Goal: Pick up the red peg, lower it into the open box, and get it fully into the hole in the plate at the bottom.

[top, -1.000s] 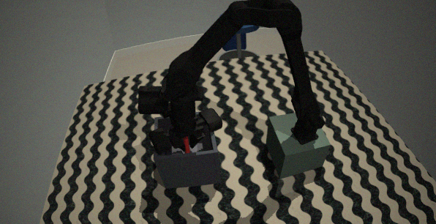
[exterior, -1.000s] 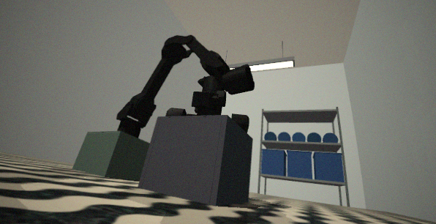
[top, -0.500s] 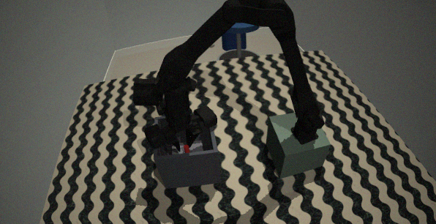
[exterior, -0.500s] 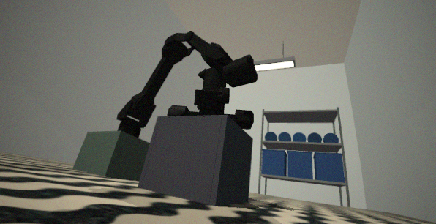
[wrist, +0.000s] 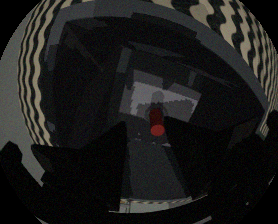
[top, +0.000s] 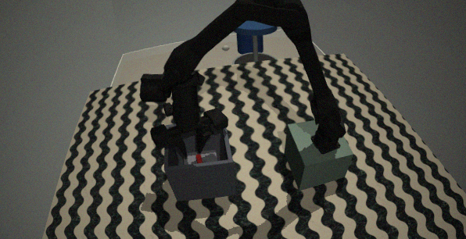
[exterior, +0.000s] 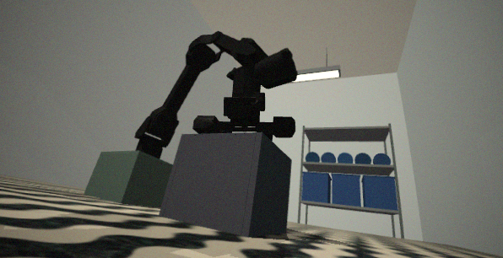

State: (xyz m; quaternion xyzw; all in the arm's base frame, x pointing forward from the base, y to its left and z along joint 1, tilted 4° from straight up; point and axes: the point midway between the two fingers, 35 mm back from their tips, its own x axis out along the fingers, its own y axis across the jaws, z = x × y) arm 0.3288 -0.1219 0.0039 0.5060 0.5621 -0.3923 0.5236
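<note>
The red peg [top: 198,158] [wrist: 156,119] stands at the light plate [top: 211,158] [wrist: 140,89] on the bottom of the open grey box [top: 203,183] [exterior: 211,181]. Only a short length of it shows, rising from the plate's hole area; how deep it sits cannot be told exactly. My gripper [top: 192,152] [wrist: 144,123] reaches down into the box and is open. In the wrist view its dark fingertips stand apart, one on each side of the peg's top, with gaps between. In the exterior view the box wall hides the peg and fingers.
A green block [top: 324,172] [exterior: 111,177] stands beside the box, with the arm's base on top of it. The box's high walls surround the fingers closely. The wide gripper body sits just above the rim. A striped cloth [top: 258,203] covers the table.
</note>
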